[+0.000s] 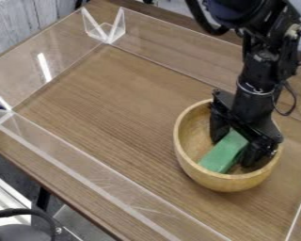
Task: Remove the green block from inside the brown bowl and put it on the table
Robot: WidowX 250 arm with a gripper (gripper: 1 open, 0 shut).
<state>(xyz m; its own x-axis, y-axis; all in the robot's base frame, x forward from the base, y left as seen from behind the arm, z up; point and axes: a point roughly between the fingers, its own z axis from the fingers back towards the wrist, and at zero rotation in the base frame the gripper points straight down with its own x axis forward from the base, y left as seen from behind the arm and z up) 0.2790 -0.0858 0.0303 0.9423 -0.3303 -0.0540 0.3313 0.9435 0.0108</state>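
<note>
Block (222, 152) inside the bowl (187, 153); removal yet to be done.
Open gripper (245, 135) reaches into the bowl over the block, contact seemingly close but obscured; lifting out and placing on the table (102, 104) remain.

The round tan wooden bowl (188, 160) sits on the wood-grain tabletop (97, 104). Inside the bowl, the green rectangular block (221, 153) lies on the bowl's floor. The open black gripper (237, 141) reaches down into the bowl, its fingers around the block's upper part, partly hiding it; contact cannot be told. Well apart from the bowl, a clear acrylic piece (104, 27) stands at the tabletop's far edge.
</note>
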